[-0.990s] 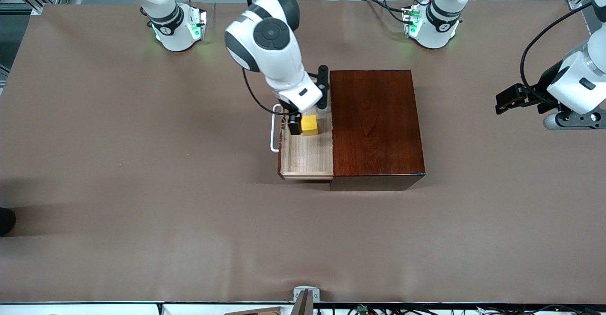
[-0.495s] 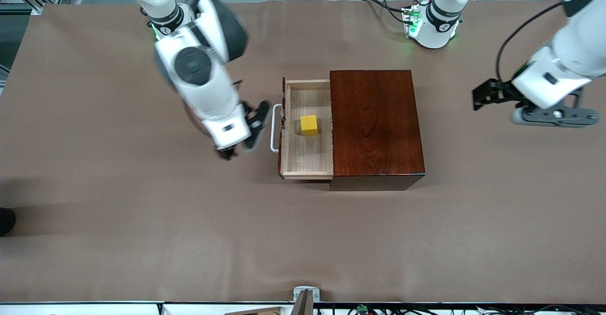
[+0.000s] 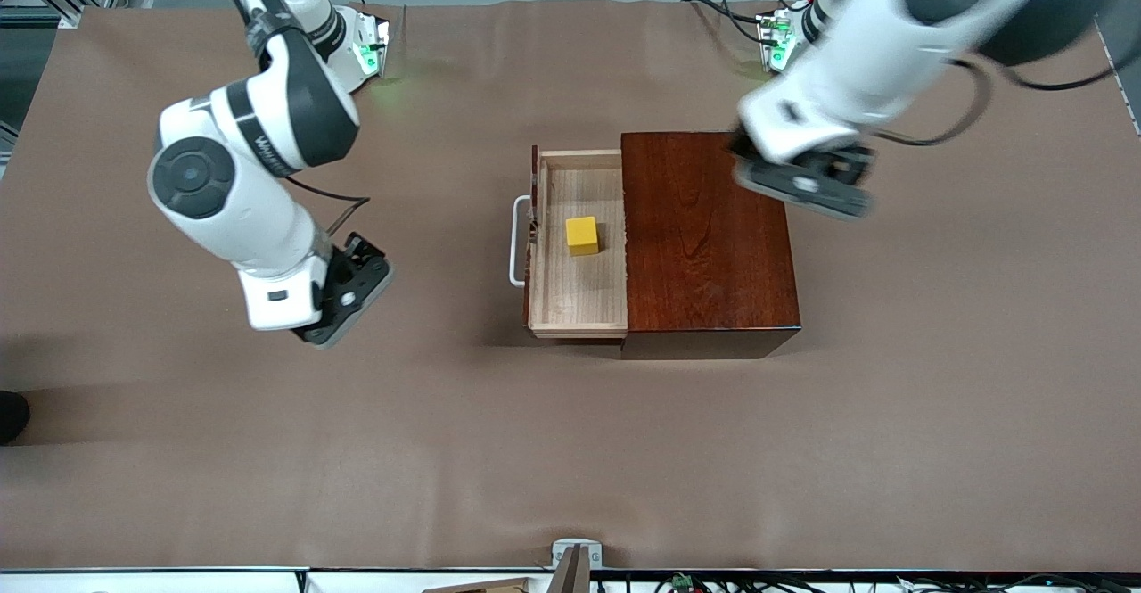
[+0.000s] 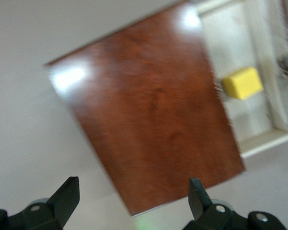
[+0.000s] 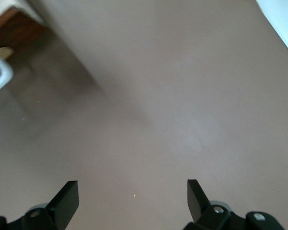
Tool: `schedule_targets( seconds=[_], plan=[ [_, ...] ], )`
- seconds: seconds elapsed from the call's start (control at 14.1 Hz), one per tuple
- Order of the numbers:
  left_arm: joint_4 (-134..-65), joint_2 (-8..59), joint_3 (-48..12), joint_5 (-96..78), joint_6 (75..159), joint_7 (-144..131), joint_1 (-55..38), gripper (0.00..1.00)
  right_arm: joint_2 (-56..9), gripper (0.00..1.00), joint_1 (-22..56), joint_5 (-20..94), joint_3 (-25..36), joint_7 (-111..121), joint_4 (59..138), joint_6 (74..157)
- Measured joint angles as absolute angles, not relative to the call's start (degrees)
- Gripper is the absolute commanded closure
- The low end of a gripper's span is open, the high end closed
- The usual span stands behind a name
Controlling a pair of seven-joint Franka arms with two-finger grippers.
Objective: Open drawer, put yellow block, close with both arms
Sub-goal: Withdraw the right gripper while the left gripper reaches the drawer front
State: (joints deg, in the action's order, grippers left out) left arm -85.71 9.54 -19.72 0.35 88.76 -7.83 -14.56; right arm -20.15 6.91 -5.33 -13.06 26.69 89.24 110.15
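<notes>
The drawer (image 3: pixel 579 294) stands pulled out of the dark reddish-brown box (image 3: pixel 704 245), its white handle (image 3: pixel 515 242) toward the right arm's end. The yellow block (image 3: pixel 582 235) lies in the drawer tray, free of both grippers. My right gripper (image 3: pixel 343 294) is open and empty over bare table, well off the handle toward the right arm's end. My left gripper (image 3: pixel 802 185) is open and empty above the box's top, near its edge at the left arm's end. The left wrist view shows the left gripper (image 4: pixel 133 194), the box (image 4: pixel 149 120) and the block (image 4: pixel 242 83).
Brown cloth covers the table (image 3: pixel 570 450). The right wrist view shows the right gripper (image 5: pixel 132 194) above bare cloth, with the handle (image 5: pixel 0 76) and a corner of the box (image 5: pixel 14 28) at one edge.
My right gripper has drawn away from the drawer toward the right arm's end. My left arm has swung in from its end of the table to over the box. The block stays in the drawer.
</notes>
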Motion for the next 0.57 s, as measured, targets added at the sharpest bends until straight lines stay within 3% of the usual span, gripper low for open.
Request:
schedule_targets(
  seconds=[0.21,0.57],
  plan=[
    [-84.85,13.29,-19.83,3.44,93.37,-7.91,-23.43,0.0,-19.4,0.0,5.62,-5.78,-9.59,23.23,89.47,109.51],
    [-76.96,22.6,-19.86,3.92,102.59,3.84,-32.06,0.0,-13.04,0.0,3.8,-5.7,-1.67,23.0,90.12,104.28]
  ],
)
